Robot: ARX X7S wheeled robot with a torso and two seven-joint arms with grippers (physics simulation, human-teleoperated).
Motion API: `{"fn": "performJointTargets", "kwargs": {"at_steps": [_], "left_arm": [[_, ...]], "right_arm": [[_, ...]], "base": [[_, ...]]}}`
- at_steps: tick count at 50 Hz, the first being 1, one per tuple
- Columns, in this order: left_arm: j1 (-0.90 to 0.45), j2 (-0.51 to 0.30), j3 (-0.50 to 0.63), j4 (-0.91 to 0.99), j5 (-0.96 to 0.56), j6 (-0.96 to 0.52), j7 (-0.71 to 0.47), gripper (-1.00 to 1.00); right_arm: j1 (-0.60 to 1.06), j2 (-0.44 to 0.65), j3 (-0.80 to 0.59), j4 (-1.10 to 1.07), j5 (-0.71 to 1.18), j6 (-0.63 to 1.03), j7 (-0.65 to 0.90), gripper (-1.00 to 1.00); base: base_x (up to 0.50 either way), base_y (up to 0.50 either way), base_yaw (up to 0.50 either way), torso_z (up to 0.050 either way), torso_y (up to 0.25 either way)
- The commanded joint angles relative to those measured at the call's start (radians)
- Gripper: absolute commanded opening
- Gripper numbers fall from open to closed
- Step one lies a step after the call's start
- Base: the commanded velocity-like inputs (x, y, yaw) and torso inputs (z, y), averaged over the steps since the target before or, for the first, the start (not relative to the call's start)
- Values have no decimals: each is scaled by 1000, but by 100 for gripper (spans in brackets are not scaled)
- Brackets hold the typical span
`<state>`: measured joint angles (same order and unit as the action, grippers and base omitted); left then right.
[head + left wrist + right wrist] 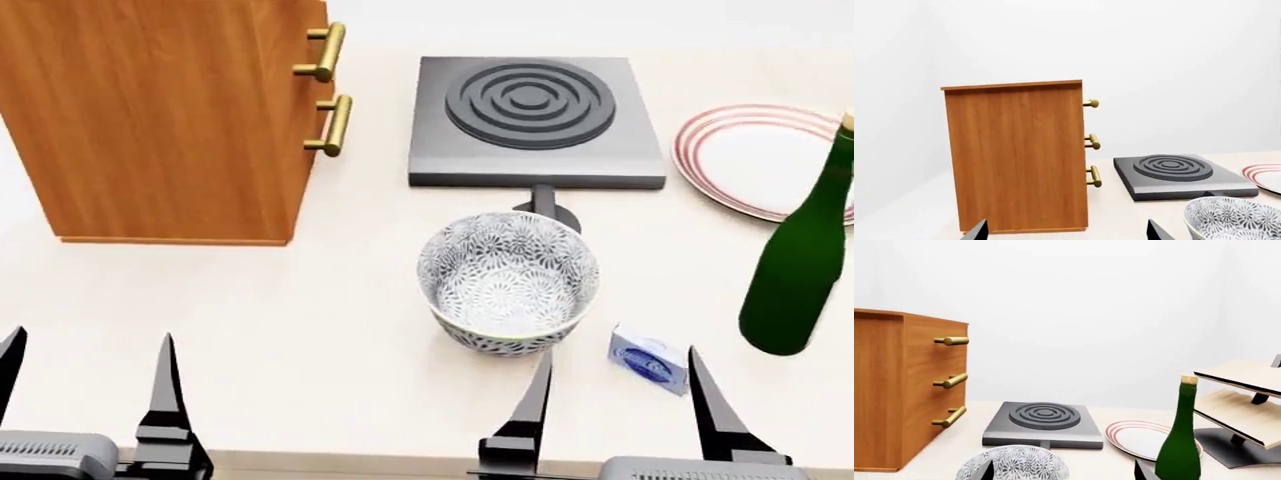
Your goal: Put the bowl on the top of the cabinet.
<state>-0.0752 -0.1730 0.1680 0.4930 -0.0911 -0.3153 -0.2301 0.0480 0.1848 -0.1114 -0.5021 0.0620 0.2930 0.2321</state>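
Note:
The grey-patterned white bowl [509, 280] stands upright on the table's middle, just in front of the stove. It also shows in the left wrist view [1234, 219] and the right wrist view [1014, 463]. The orange-brown cabinet [160, 110] with brass handles stands at the far left, also in the left wrist view [1017, 155] and right wrist view [901, 390]. My right gripper [617, 395] is open and empty, just in front of and slightly right of the bowl. My left gripper [87, 385] is open and empty near the front edge, in front of the cabinet.
A black stove burner [531, 120] lies behind the bowl. A red-ringed plate [767, 160] is at the back right. A green bottle [807, 250] stands right of the bowl, a small blue-white packet [650, 358] by its base. A pale wooden rack [1244, 405] stands far right.

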Motion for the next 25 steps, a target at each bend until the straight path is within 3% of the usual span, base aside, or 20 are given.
{"fn": "performJointTargets", "kwargs": {"at_steps": [1,18,25], "left_arm": [[1,-9,2,0,-7,3,-8,100],[0,-18,4,4,-19,-1,-21,100],[3,-21,9,3,-20,6,-26,100]], "right_arm": [[-2,6,-8,0,10,-1,4,100],[-2,15,-26,15,1,-16,18,100],[-4,23,-37,16,-7,-18,24,100]], "base": [[0,500,0,0,0],[0,500,0,0,0],[0,180,0,0,0]]}}
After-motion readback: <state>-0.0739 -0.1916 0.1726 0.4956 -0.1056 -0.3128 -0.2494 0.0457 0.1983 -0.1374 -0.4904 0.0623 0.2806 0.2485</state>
